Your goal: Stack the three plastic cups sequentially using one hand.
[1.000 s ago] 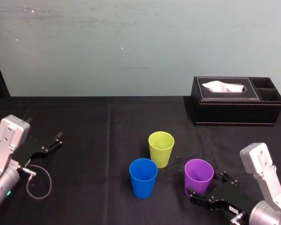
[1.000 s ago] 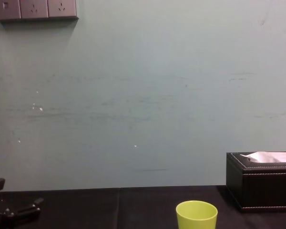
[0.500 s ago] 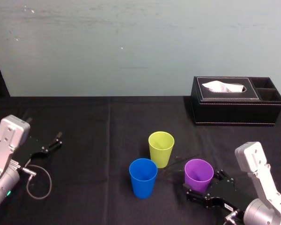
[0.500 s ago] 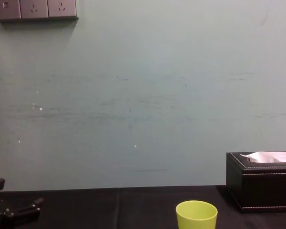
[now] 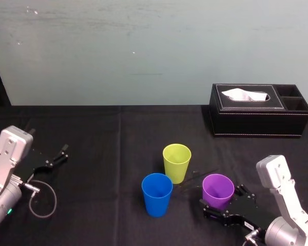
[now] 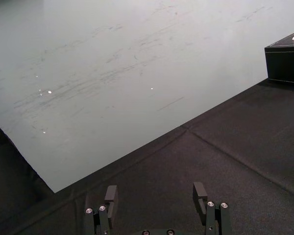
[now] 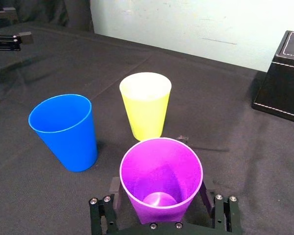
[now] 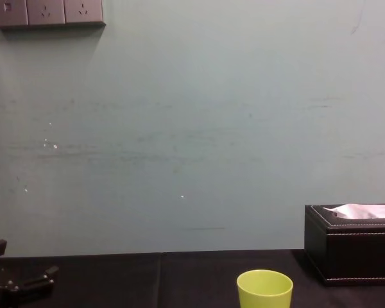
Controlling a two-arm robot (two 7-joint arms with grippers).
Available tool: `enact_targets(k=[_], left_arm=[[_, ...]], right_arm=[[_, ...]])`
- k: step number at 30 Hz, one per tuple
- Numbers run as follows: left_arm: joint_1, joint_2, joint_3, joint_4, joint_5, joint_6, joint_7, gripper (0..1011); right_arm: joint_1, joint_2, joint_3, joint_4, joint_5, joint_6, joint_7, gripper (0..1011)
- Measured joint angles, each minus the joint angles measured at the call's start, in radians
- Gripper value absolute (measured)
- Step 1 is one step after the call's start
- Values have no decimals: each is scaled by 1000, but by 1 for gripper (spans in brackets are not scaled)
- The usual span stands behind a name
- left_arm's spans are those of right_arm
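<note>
Three plastic cups stand upright on the black table. The lime-yellow cup (image 5: pixel 176 162) (image 7: pixel 145 105) (image 8: pixel 264 290) is farthest back. In front of it to the left is the blue cup (image 5: pixel 157 193) (image 7: pixel 63 131), and the purple cup (image 5: pixel 217 190) (image 7: pixel 160 178) is to the right. My right gripper (image 5: pixel 227 203) (image 7: pixel 160 191) is open, its fingers (image 7: pixel 114 189) flanking the purple cup's lower part with a small gap on each side. My left gripper (image 5: pixel 54 159) (image 6: pixel 156 193) rests open and empty at the table's left.
A black leather tissue box (image 5: pixel 256 110) (image 7: pixel 284 78) (image 8: pixel 353 244) sits at the back right near the wall. A loop of cable (image 5: pixel 41 197) lies by the left arm. The yellow and blue cups stand close to the purple one.
The right gripper has slid forward and left, bringing its fingers to either side of the purple cup. The cups and the left arm have not moved.
</note>
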Motion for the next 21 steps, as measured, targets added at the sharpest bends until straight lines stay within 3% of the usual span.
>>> enact_targets(k=[6, 16, 21], left_arm=[[0, 0, 0, 0, 0, 0, 0, 1000], [0, 0, 0, 0, 0, 0, 0, 1000], [0, 0, 0, 0, 0, 0, 0, 1000]], right_arm=[[0, 1, 0, -1, 1, 0, 0, 996], [-1, 2, -1, -2, 2, 0, -1, 758], [-1, 2, -1, -2, 2, 1, -1, 729]])
